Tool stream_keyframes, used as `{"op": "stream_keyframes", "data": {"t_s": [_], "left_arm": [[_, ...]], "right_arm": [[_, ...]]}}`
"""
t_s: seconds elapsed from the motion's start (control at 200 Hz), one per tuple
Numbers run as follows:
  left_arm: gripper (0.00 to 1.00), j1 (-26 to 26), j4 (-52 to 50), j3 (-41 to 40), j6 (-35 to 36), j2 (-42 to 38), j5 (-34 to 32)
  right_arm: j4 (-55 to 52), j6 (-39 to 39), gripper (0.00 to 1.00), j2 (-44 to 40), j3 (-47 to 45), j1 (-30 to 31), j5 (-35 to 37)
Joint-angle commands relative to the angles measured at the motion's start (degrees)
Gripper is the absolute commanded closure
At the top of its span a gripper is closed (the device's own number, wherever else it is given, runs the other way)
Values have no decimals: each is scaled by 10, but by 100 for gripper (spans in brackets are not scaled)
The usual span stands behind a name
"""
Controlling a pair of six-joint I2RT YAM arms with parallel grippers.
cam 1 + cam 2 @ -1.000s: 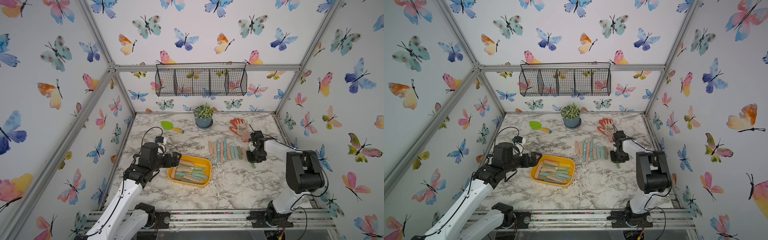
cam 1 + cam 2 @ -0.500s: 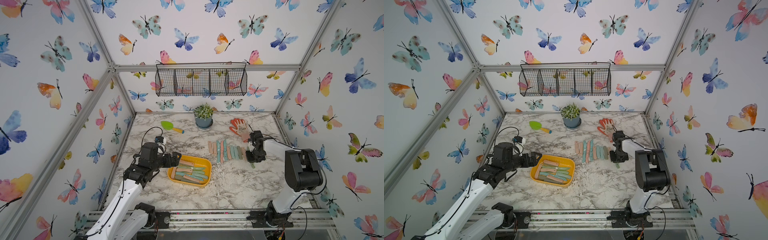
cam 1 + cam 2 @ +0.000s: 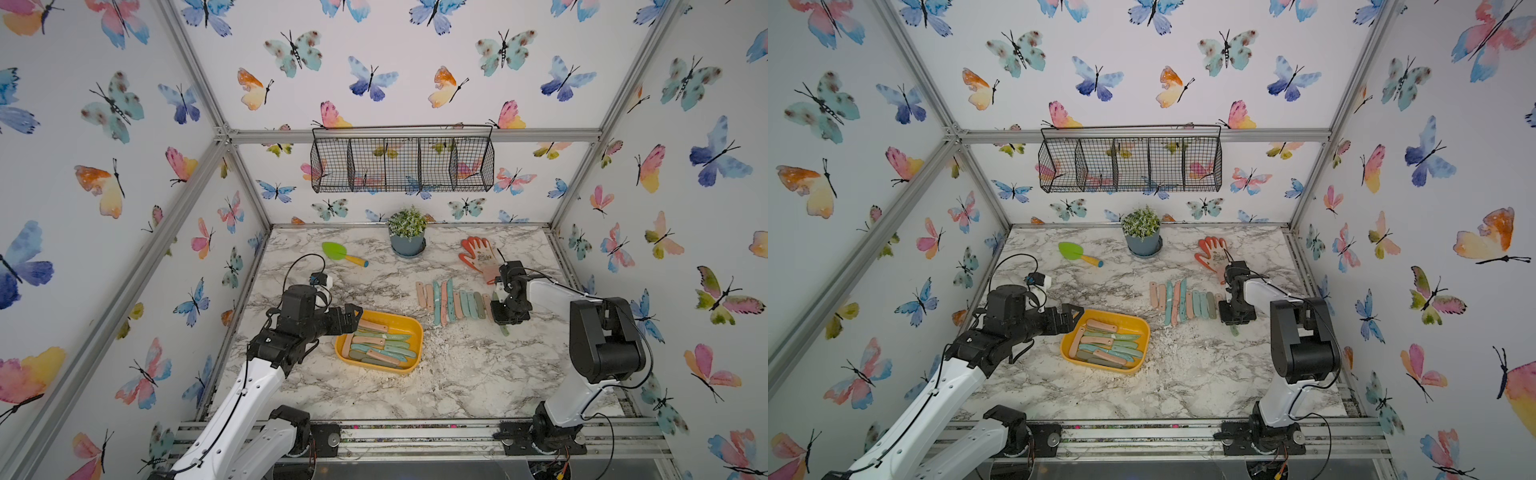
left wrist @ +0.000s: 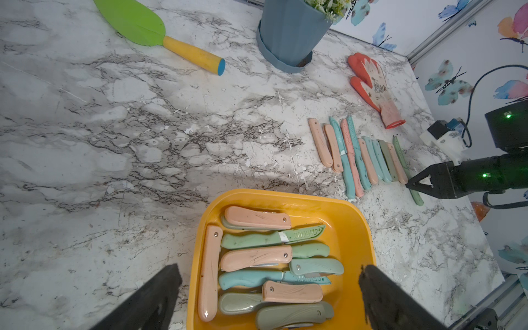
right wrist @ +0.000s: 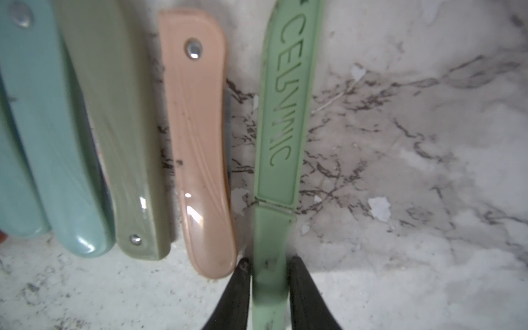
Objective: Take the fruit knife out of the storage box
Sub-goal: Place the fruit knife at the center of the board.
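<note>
On the marble table (image 3: pixel 457 374), the yellow storage box (image 3: pixel 399 319) sits at lower centre of a top view. My left gripper (image 4: pixel 270 270) hangs wide open over it. Right of centre, my right gripper (image 5: pixel 269 263) flanks the green fruit knife (image 5: pixel 281 114), which lies outside the box; whether it grips, I cannot tell.

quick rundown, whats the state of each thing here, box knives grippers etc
storage box, upright on the table, holding several knives
green knife, flat on the table at the end of the row, blade sheathed
row of knives, side by side on the table
left gripper, open, by the box's edge
right gripper, fingers either side of the green knife's handle, grip unclear
potted plant, upright
</note>
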Motion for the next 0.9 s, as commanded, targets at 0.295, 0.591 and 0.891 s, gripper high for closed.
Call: {"op": "stream_keyframes", "data": {"t_s": [0.295,0.591,0.891], "left_arm": [[2,-2,-3,13,5,-3,-13],[1,-2,-5,15,5,-2,-18],[2,-2,-25,28,0,-22,-82]], "right_arm": [[-8,6,69,-31,11,-2,4],[-4,-4,68,-119,26,-1,-44],[101,-33,63,-241,-10,107,-114]]}}
